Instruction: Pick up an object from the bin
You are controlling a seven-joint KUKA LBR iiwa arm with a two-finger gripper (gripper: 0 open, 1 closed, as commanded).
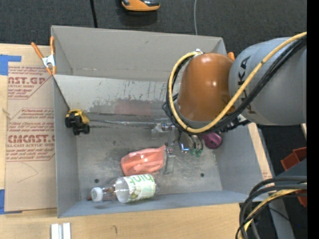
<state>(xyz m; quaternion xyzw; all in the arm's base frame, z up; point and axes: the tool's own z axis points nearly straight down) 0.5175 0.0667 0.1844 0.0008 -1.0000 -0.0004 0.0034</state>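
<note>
Dark flooring lies beyond the grey metal bin (124, 54), and we take the clear plastic bottle (130, 188) as our landmark. It lies on its side by the near wall. Its white cap (96, 194) points to the view's left, and a green-and-white label wraps its body.

Just behind the bottle, toward the far wall, lies a salmon-pink soft pouch (142, 162). It sits close to the bottle, but we cannot tell whether the two touch. The pouch's long axis runs nearly parallel to the bottle's, left to right across the view. Its right end is tipped a little toward the far wall and points at the gripper (170, 159).

The gripper hangs beyond the bottle's base end, right at the pouch's right tip. It sits below the arm's orange cover (204, 93) with its looped cables. We cannot tell whether the claw is spread or pressed together, or whether it touches the pouch.

Well to the right of the bottle and farther back, a purple thing (213, 140) peeks out from under the arm (271, 78). Far behind the bottle's cap end, against the left wall, sits a small yellow-and-black toy vehicle (77, 121).
</note>
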